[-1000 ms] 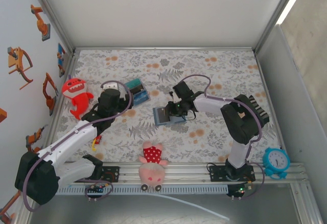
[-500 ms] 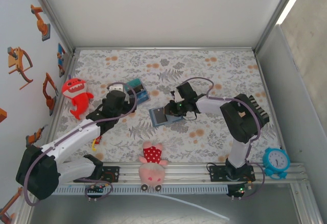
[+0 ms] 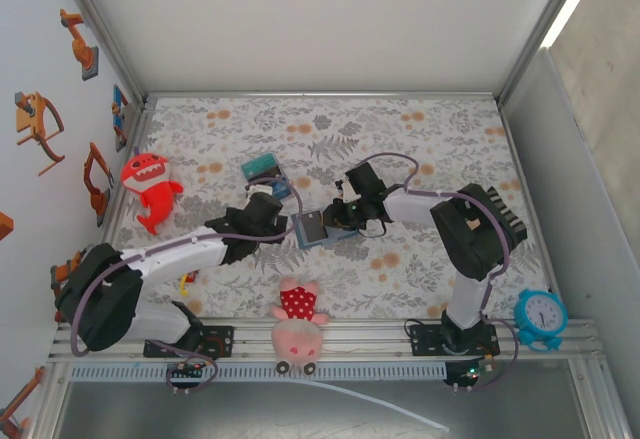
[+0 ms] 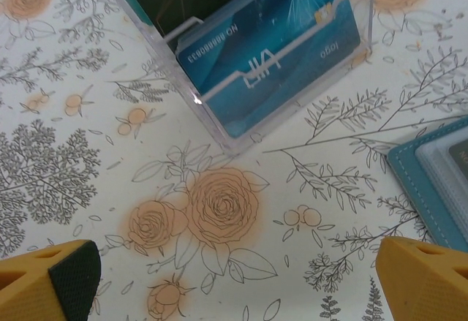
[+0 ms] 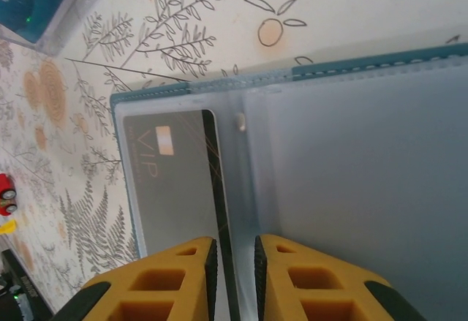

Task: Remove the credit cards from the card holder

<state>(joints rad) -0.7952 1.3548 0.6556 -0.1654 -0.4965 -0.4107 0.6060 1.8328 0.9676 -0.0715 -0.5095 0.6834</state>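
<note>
The slate-blue card holder [image 3: 312, 229] lies open on the floral table, between the two grippers. In the right wrist view its translucent sleeves [image 5: 365, 167] show, with a dark VIP card [image 5: 172, 182] in the left pocket. My right gripper [image 5: 235, 251] is nearly shut on a sleeve of the holder, the card's edge running between its pads; from above it [image 3: 340, 217] sits at the holder's right side. My left gripper [image 4: 241, 270] is wide open over bare cloth, just left of the holder's edge [image 4: 439, 182], and in the top view it [image 3: 278, 221] sits there too.
A clear plastic box [image 4: 270, 43] with a blue card stands just beyond the left gripper, up-left of the holder [image 3: 265, 171]. A pink plush [image 3: 297, 319] lies at the near edge, a red shark toy [image 3: 148, 187] at the left, a blue clock [image 3: 540, 317] at the right.
My left arm has swung right, from beside the clear box to the holder's left edge. The holder has slid slightly left.
</note>
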